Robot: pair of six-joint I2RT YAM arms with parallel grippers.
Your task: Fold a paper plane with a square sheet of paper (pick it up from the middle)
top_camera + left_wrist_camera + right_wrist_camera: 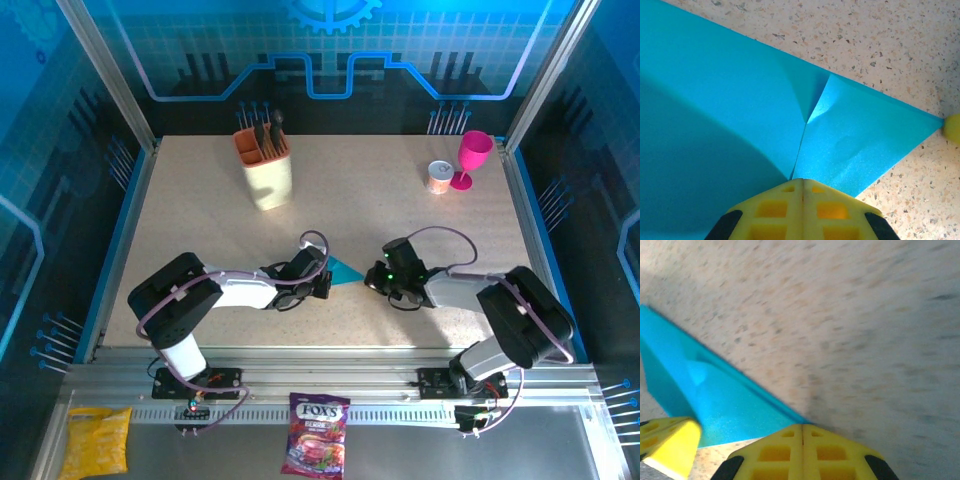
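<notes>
Two arms meet near the front of the tabletop [200,220], with one paper [346,268] lying flat between them. The paper is bright blue and folded: in the left wrist view two flaps meet along one centre seam, and the sheet narrows to one point on the right.

The left claw [802,183] is closed, its two yellow fingers pressed together with their tips at the near end of that seam, in from the paper's edge. Whether they pinch the sheet or only rest on it I cannot tell. The right claw [802,428] is closed too, its tips at the paper's point, touching it or nearly so; that view is blurred.

One beige holder [268,178] with an orange insert and several dark utensils stands at the back left. At the back right stand one pink goblet [472,158] and, just beside it, one small can [438,177]. In front of the arm bases lie two bags: one yellow bag [95,440] and one purple bag [315,447].
</notes>
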